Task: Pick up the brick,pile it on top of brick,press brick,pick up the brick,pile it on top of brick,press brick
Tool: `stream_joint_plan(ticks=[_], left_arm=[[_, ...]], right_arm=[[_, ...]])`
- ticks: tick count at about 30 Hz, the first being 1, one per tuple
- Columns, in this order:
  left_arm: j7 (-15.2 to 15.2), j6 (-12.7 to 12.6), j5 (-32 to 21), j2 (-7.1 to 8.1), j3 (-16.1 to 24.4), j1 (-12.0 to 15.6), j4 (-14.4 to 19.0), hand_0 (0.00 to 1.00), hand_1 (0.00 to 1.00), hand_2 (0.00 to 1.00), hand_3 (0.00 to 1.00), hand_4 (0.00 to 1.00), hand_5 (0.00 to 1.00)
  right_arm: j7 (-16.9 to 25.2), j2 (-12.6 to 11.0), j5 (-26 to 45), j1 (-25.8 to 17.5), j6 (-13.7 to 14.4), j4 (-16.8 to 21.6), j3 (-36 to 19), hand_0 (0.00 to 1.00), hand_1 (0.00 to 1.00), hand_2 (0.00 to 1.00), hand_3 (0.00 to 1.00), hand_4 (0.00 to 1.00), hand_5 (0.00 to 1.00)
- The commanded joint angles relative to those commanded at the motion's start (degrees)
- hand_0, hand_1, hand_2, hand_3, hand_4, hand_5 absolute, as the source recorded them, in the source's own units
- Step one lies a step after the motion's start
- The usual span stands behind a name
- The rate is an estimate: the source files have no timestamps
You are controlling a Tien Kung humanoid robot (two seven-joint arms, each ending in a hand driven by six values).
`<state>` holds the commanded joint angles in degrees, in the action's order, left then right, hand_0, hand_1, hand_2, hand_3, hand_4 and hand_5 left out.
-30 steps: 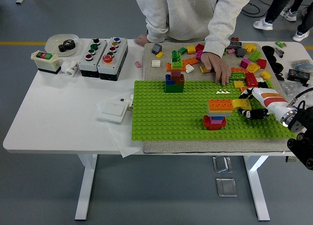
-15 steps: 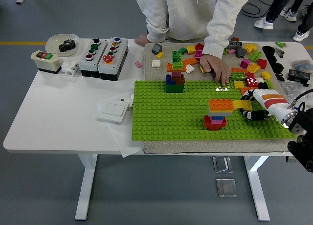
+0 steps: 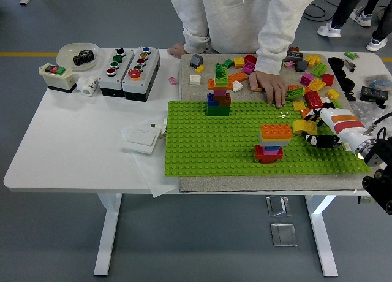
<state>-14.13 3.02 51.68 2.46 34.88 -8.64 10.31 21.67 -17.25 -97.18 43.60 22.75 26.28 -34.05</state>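
— On the baseplate (image 3: 208, 147), frame centre?
— Two brick stacks: one (image 3: 218, 93) at its upper left, another (image 3: 272, 142) lower right of centre.
— Behind the baseplate?
— Loose bricks (image 3: 312, 80) scattered toward upper right, a person's hand (image 3: 269, 86) resting among them.
— Left part of the frame?
— Button boxes (image 3: 130, 65), a bowl (image 3: 78, 54) at upper left.

My one head view looks forward and down from high on my side, taking in the whole white table (image 3: 79, 147).
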Motion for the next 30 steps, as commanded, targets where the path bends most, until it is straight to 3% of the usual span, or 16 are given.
stream_joint_plan(ticks=[9,18,23,30], left_arm=[[-0.2,-0.1,2.0,-0.10,2.2,0.3,0.0,0.782,0.723,0.641,0.559,0.583,0.603],[-0.5,-0.1,3.9,-0.16,4.1,0.7,0.0,0.782,0.723,0.640,0.559,0.584,0.604],[-0.6,-0.1,5.3,-0.11,5.5,0.8,0.0,0.782,0.723,0.641,0.559,0.583,0.603],[-0.7,-0.1,6.1,-0.03,6.2,0.7,0.0,0.782,0.728,0.641,0.559,0.584,0.603]], right_arm=[[0.7,-2.8,0.0,0.2,0.1,3.9,-3.5,0.517,0.479,0.524,0.494,0.580,0.304],[0.9,-7.6,-1.8,0.0,-0.6,12.2,-6.2,0.518,0.473,0.522,0.492,0.562,0.289],[0.4,-12.7,-1.9,0.3,-5.2,21.3,-5.1,0.520,0.475,0.523,0.488,0.542,0.290],[-2.5,-16.4,-4.6,1.7,-11.1,30.2,-3.9,0.521,0.476,0.524,0.488,0.539,0.301]])
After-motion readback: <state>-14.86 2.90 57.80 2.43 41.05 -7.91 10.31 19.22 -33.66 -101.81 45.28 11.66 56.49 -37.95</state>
